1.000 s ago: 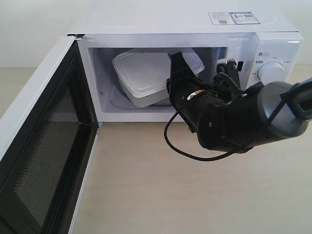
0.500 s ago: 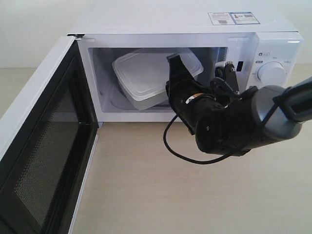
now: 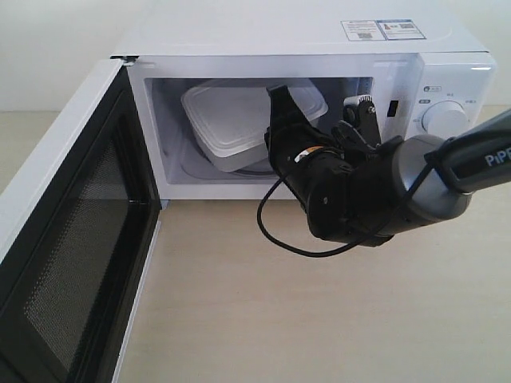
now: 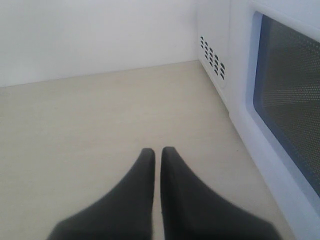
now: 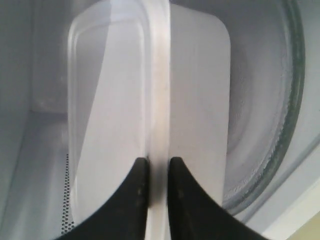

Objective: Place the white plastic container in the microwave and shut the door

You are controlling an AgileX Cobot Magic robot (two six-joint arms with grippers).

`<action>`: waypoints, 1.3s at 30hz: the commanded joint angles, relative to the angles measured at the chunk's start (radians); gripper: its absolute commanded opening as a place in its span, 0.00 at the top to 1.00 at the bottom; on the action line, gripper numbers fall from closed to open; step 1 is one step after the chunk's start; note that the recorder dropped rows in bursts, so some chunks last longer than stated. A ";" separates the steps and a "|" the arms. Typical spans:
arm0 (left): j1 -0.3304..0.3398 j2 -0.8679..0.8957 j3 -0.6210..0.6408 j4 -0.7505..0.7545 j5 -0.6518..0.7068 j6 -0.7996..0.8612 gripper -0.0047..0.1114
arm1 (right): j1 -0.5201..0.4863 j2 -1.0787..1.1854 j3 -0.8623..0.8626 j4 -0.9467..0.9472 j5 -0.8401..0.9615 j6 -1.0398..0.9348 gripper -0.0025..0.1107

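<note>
Right wrist view: right hand (image 5: 158,161) pinches the container (image 5: 107,100) by its rim inside the microwave (image 3: 239,32) — placing, I'd judge — next: lower, release, withdraw.

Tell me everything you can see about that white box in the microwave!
The white plastic container is a milky, rectangular box with rounded corners and a flat rimmed lid, shut. It is tilted inside the open microwave, over the glass turntable. The right gripper pinches its rim between its fingers.
</note>
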 commanded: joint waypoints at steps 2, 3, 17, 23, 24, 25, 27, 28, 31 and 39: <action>0.002 0.003 -0.004 -0.007 -0.009 0.001 0.92 | 0.000 -0.004 -0.008 0.001 -0.004 -0.017 0.98; 0.002 0.003 -0.004 -0.007 -0.009 0.001 0.92 | 0.000 -0.004 -0.008 0.001 -0.004 -0.017 0.98; 0.002 0.003 -0.004 -0.007 -0.007 0.001 0.92 | 0.000 -0.004 -0.008 -0.003 -0.006 -0.017 0.64; 0.002 0.003 -0.004 -0.007 -0.007 0.001 0.92 | 0.000 -0.006 -0.005 -0.092 0.086 -0.017 0.64; 0.002 0.003 -0.004 -0.007 -0.007 0.001 0.92 | 0.000 -0.008 -0.005 -0.132 0.109 -0.020 0.64; 0.002 0.003 -0.004 -0.007 -0.007 0.001 0.92 | 0.000 -0.008 -0.005 -0.171 0.127 -0.026 0.64; 0.002 0.003 -0.004 -0.007 -0.007 0.001 0.92 | 0.000 -0.008 -0.005 -0.266 0.148 -0.035 0.64; 0.002 0.003 -0.004 -0.007 -0.007 0.001 0.92 | 0.000 -0.008 -0.005 -0.299 0.154 -0.035 0.64; 0.002 0.003 -0.004 -0.007 -0.007 0.001 0.92 | 0.000 -0.031 -0.005 -0.375 0.208 -0.055 0.65; 0.002 0.003 -0.004 -0.007 -0.011 0.001 0.92 | 0.000 -0.173 -0.005 -0.440 0.471 -0.592 0.75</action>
